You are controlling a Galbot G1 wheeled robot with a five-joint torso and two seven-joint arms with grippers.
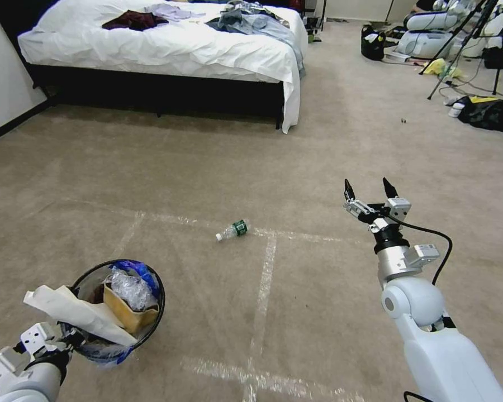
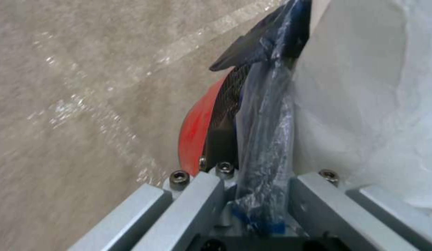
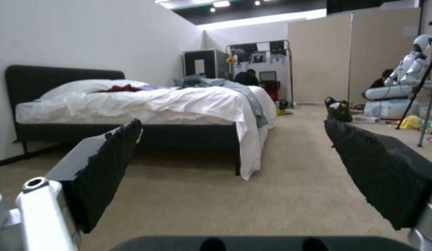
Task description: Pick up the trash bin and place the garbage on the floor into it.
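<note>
The trash bin [image 1: 153, 301] hangs at the lower left of the head view, black rim, blue-edged liner, holding brown cardboard, clear plastic and a white paper sheet draped over its rim. My left gripper [image 1: 67, 338] is shut on the bin's near rim; in the left wrist view the pinched bag [image 2: 264, 146] sits between its fingers. One piece of garbage, a clear green-labelled bottle [image 1: 233, 229], lies on the floor [image 1: 318, 279] by a tape line. My right gripper [image 1: 369, 190] is open and empty, held above the carpet to the right of the bottle, its fingers [image 3: 109, 164] wide apart.
A bed [image 1: 167, 50] with white sheets and clothes stands ahead at the far left. Bags, tripod legs and cables [image 1: 469, 84] crowd the far right. Whitish tape lines [image 1: 262, 296] cross the open carpet between me and the bed.
</note>
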